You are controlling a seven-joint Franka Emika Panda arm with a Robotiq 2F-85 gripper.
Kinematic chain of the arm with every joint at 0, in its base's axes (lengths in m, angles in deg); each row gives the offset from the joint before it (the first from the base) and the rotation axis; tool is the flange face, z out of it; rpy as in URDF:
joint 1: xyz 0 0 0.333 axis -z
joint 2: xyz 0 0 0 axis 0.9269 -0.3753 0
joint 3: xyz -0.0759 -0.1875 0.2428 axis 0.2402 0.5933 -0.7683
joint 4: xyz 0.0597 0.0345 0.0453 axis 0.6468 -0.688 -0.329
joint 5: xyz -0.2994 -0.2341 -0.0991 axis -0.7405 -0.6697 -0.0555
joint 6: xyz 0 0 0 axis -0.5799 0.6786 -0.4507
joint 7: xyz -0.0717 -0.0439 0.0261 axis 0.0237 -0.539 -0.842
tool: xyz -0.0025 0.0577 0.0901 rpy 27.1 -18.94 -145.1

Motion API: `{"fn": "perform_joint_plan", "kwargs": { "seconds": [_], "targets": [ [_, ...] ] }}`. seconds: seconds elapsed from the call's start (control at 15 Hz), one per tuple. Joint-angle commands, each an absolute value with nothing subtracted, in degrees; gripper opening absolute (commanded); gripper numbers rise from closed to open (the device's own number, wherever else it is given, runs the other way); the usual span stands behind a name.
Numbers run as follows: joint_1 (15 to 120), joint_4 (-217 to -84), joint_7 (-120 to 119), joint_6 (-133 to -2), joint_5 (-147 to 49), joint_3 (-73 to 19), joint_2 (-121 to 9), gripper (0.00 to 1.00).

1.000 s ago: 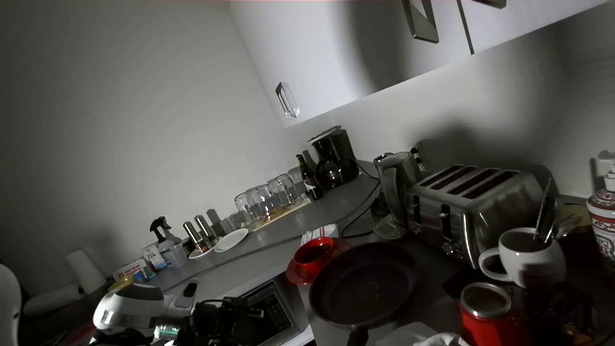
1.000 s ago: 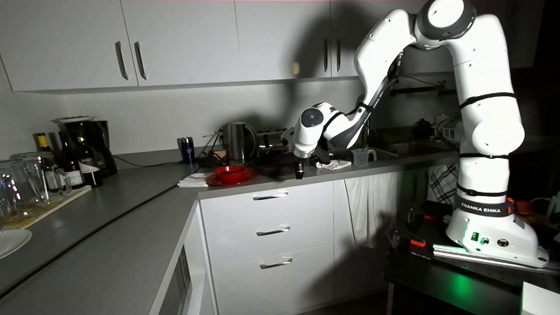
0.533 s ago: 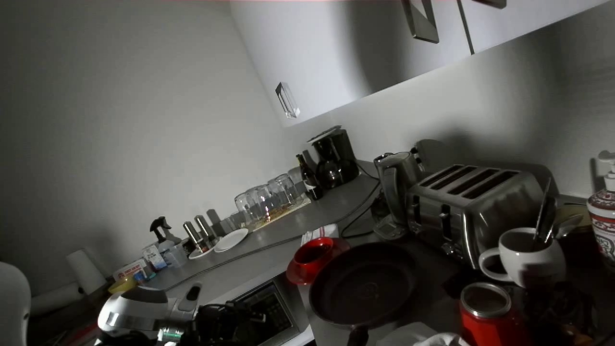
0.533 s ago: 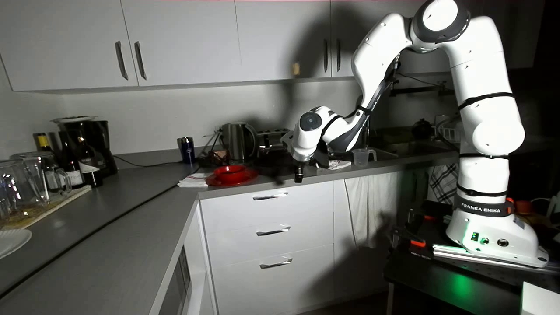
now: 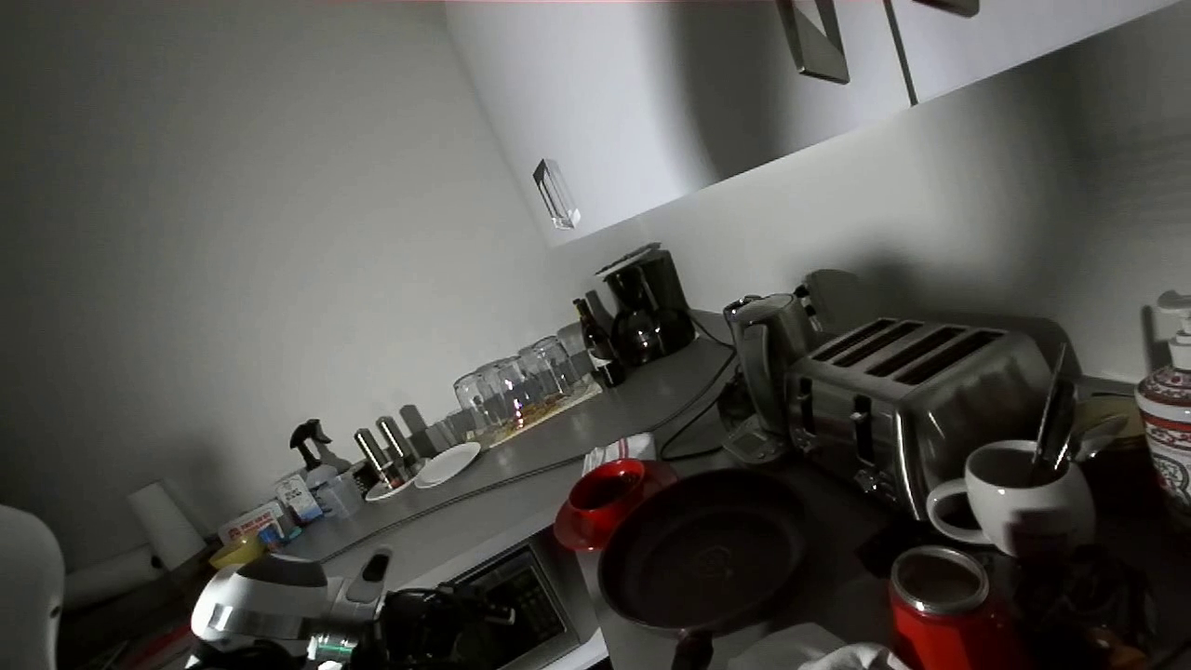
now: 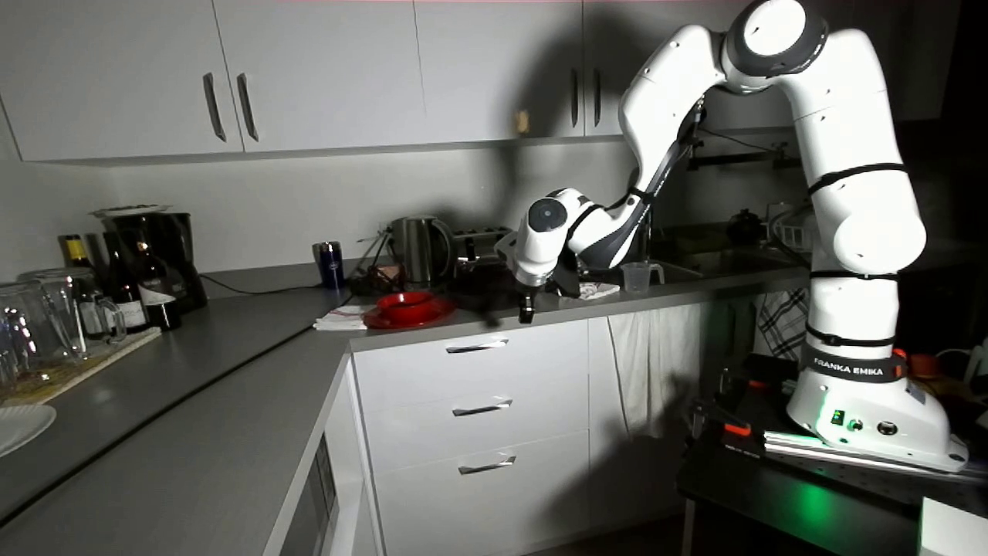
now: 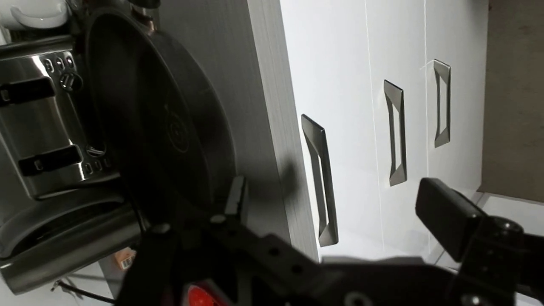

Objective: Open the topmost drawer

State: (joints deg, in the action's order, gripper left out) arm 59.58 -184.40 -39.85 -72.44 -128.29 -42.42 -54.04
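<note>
Although you can read FRANKA EMIKA on the arm's base (image 6: 861, 403) in an exterior view, the printing on the cartons (image 5: 256, 521) at the countertop's (image 5: 558, 442) wall-side edge is too small. Only an exterior view gives you the pump bottle (image 5: 1172, 423); only the wrist view clearly shows you the gripper (image 7: 338, 206) with fingers (image 7: 444, 216) wide apart. Closed, the topmost drawer (image 7: 350, 140) sits directly beneath the countertop's front edge, its handle (image 7: 327, 182) appearing between those fingers.
</note>
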Motion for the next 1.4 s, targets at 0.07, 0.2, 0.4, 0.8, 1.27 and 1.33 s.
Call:
{"fn": "perform_joint_plan", "kwargs": {
  "seconds": [0.07,0.2,0.4,0.8,1.27,1.33],
  "targets": [
    [57.0,-179.3,-39.5,-70.9,-129.0,-42.4,-60.5,1.00],
    [55.1,-177.3,-39.7,-68.6,-130.0,-42.5,-64.0,1.00],
    [51.7,-174.4,-40.5,-62.7,-132.0,-42.4,-68.7,1.00],
    [47.9,-169.7,-40.9,-49.3,-137.8,-41.7,-74.6,1.00],
    [50.2,-164.9,-42.2,-40.6,-138.2,-40.8,-80.3,1.00],
    [50.8,-164.4,-42.3,-40.5,-137.7,-40.8,-81.1,1.00]
  ]
}}
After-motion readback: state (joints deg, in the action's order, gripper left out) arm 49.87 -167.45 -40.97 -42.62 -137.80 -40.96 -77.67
